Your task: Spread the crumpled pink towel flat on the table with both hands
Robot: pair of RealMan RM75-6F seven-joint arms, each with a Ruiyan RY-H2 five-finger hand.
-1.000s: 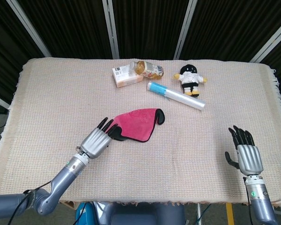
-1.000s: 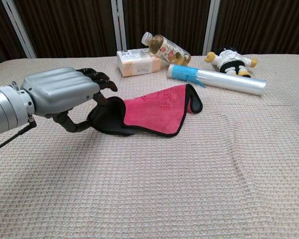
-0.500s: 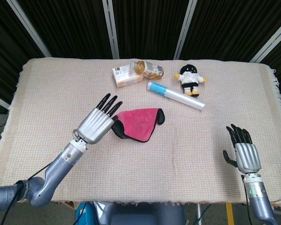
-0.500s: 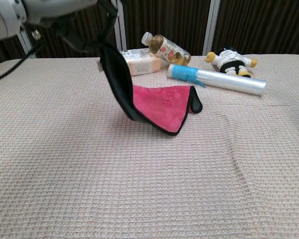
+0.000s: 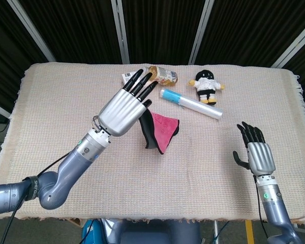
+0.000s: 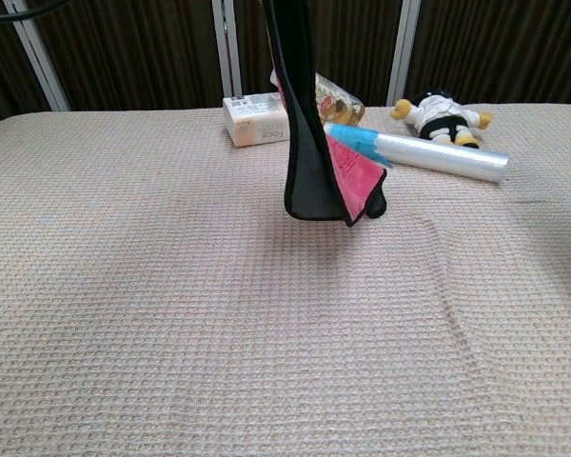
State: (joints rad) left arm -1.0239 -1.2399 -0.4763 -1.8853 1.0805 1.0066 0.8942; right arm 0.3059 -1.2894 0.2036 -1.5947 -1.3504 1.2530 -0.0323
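Left hand is up high over the table, fingers stretched long and fanned toward the far edge, and the towel hangs from under it — the actual pinch is tucked behind the palm, so which fingers have it cannot be told. Head view gives the whole hand and arm; chest view loses the hand off the top edge and shows only the towel dangling as a tall strip, black side toward the camera, pink peeking at its lower right, the bottom corner low near the cloth, though contact can't be judged. From above it reads as a folded hanging bunch, black at left, pink at right. Right hand shows in head view alone, near the right edge, fingers spread and upright, holding nothing, well apart from the towel. Far side: the box is half hidden by the left fingers from above but plain from the chest; the bottle, amber inside, lies beside it, mostly blocked by the towel in chest view. The roll lies just behind the towel, the doll beyond it.
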